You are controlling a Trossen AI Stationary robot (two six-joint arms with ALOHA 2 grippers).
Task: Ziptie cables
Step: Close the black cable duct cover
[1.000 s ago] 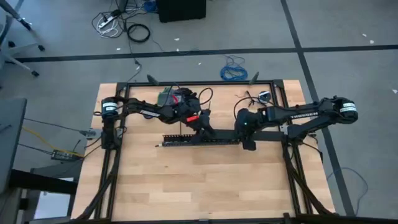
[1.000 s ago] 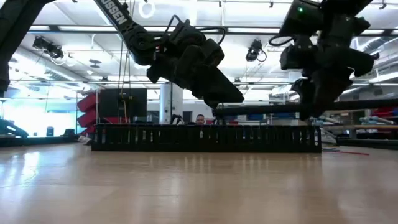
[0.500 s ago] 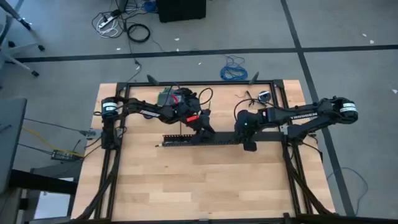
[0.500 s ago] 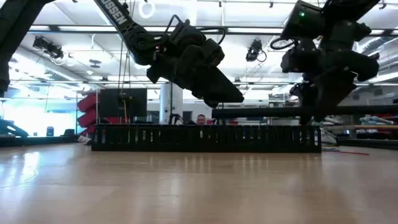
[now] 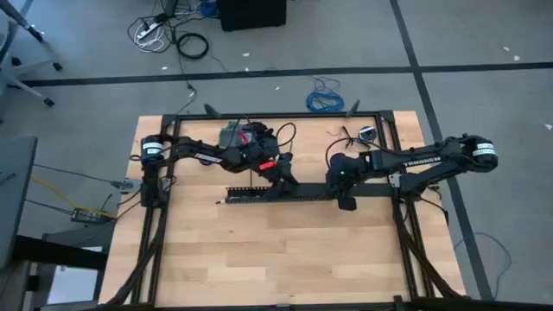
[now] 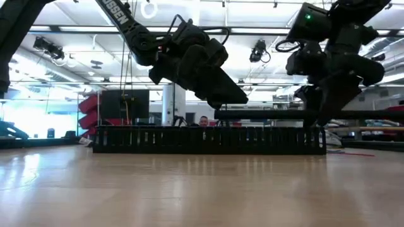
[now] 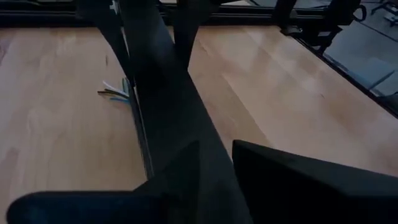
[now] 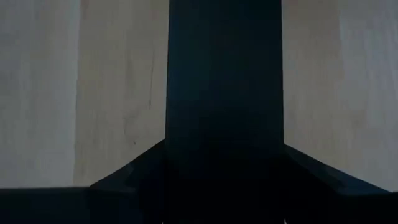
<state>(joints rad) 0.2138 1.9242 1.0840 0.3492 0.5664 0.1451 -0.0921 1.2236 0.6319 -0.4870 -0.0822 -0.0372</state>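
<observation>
We see a long black tray (image 5: pixel 276 193) lying across the middle of the table (image 5: pixel 259 250). The cables (image 7: pixel 115 92) lie in it, and their thin ends poke out at one end. The left gripper (image 5: pixel 289 182) is over a flat black strip (image 6: pixel 271 114) above the tray. The right gripper (image 5: pixel 346 200) grips the strip near its middle. Only the right jaws look clenched on it. We see no tie around the cables, so we think most of the job is left.

Slotted tray (image 5: pixel 259 192) across the table (image 5: pixel 259 250) middle, strip (image 6: pixel 265 114) above it, cable ends (image 7: pixel 115 91) beside the tray.
</observation>
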